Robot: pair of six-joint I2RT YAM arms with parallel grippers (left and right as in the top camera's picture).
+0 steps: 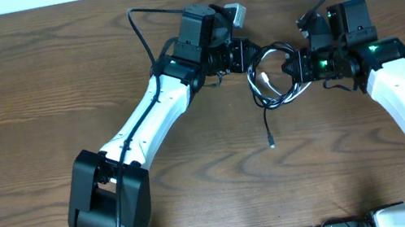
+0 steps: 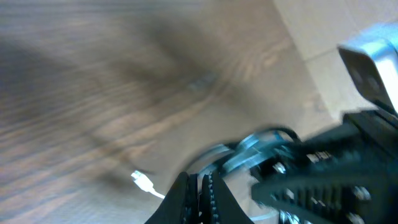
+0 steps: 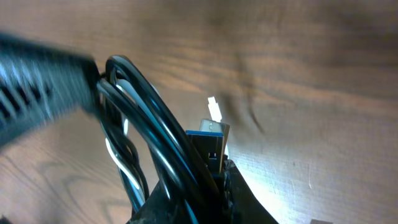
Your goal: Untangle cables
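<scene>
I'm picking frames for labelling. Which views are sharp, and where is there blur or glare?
Overhead: sharp and evenly lit, the cables plain on the table. Left wrist: heavy motion blur, only a white plug readable. Right wrist: cables sharp up close, a dark shape at left smeared, a bright patch on the table lower right.

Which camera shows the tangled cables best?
Overhead: it shows the whole tangle of cables, with one loose end trailing down. The right wrist sees only a few strands up close; the left wrist is blurred.

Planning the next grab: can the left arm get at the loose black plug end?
Probably yes: the plug end lies alone below the cables, nothing over it, though the left gripper is shut.
</scene>
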